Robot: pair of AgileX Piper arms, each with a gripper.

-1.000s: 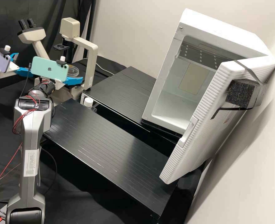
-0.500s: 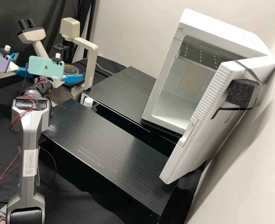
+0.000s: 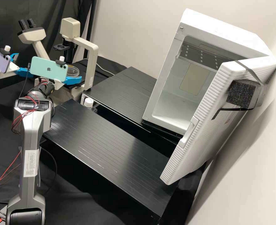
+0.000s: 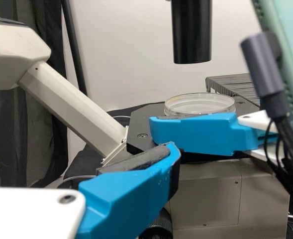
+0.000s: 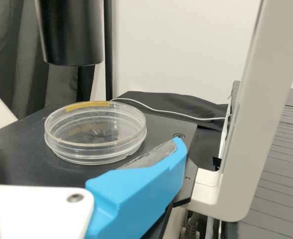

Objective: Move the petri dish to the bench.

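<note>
Got one petri dish point(image 5: 95, 130) ungripped between two well-parted fingers of the right claw point(image 3: 73, 80); nothing in the parted left claw point(image 3: 23, 64).

1. From here, the microscope point(image 3: 91, 48) stands at the back left, the petri dish point(image 3: 73, 72) on its stage point(image 5: 17, 164).
2. The rear platform point(image 3: 122, 93) lies right of the microscope, with the cabinet point(image 3: 219, 34) at its right end.
3. The front platform point(image 3: 106, 150) lies before the rear one, a gap between them.
4. A bottle point(image 3: 88, 102) sits at the gap's left end.
5. The cabinet's door point(image 3: 200, 125) stands open, swung out to the front, with a foam block point(image 3: 241, 93) strapped on its outer face.
</note>
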